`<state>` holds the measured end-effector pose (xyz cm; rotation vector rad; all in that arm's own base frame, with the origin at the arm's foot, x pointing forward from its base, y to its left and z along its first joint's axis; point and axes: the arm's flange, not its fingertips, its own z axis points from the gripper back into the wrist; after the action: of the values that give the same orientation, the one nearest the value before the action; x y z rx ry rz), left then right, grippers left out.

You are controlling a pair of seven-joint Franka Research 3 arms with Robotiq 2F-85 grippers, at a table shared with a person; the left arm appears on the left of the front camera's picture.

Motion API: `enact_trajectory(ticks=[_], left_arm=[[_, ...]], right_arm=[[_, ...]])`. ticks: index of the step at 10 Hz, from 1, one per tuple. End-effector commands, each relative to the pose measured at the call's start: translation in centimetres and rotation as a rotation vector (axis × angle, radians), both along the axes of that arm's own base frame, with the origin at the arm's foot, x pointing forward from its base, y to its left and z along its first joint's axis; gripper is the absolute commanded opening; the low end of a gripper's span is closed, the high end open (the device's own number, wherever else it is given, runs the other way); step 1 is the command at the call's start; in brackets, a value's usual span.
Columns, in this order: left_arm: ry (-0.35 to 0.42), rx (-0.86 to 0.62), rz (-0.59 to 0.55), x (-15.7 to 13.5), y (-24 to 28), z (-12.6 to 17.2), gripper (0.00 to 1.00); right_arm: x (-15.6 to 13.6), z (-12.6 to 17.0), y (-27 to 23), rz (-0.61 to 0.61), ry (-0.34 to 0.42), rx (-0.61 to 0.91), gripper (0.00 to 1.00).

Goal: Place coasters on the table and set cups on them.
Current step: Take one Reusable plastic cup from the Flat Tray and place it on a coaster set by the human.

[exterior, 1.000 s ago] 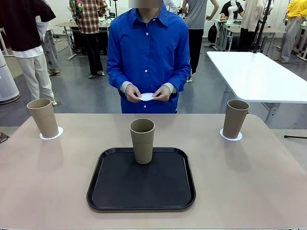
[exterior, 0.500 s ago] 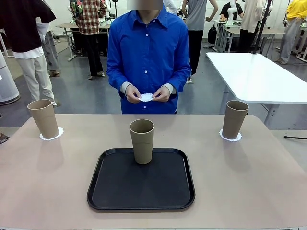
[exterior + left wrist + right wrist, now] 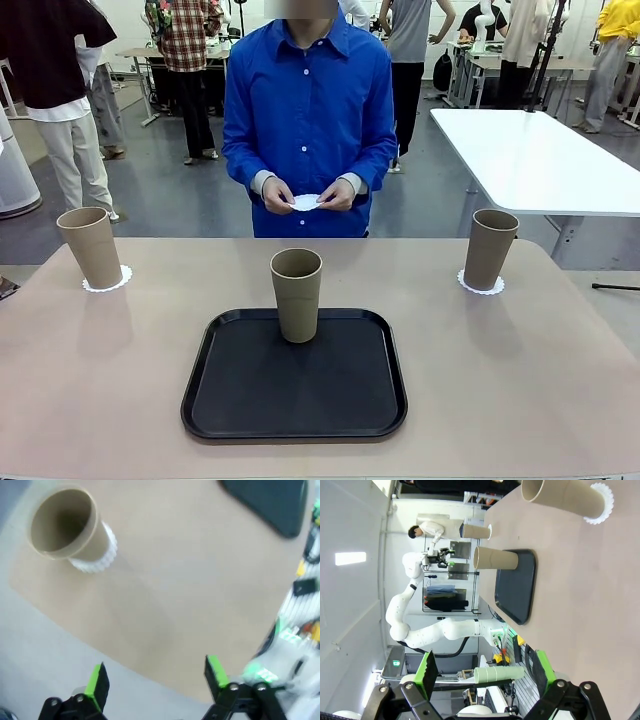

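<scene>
From the front we saw the left cup (image 3: 92, 247) on the left coaster (image 3: 110, 281) and the right cup (image 3: 492, 248) on the right coaster (image 3: 479, 287), both on the bench (image 3: 100, 380). The middle cup (image 3: 297, 293) stood on the black tray (image 3: 294, 390), and the person (image 3: 308, 110) pinched the third coaster (image 3: 307, 202). The left wrist view added the left hand (image 3: 155, 670), released and empty, with the left cup well ahead of its fingers. The right wrist view added the right hand (image 3: 484, 662), likewise released, with all three cups far beyond it.
</scene>
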<state>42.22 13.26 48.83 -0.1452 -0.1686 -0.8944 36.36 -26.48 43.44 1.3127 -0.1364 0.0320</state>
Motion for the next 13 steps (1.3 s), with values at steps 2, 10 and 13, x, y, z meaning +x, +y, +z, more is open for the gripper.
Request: enact_trajectory(ticks=[2, 10, 13], left_arm=[[0.297, -0.061, 0.289, -2.0, -4.9, 3.8, 1.00], [0.462, -0.349, 0.214, -3.3, -4.1, 2.3, 1.00], [0.539, -0.750, 0.120, -2.4, 1.1, 2.9, 1.00]], right_arm=[[0.0, 0.1, 0.0, -0.006, 0.010, -0.003, 1.00], [0.0, 0.1, 0.0, -0.006, 0.010, -0.003, 1.00], [0.0, 0.1, 0.0, -0.006, 0.010, -0.003, 1.00]])
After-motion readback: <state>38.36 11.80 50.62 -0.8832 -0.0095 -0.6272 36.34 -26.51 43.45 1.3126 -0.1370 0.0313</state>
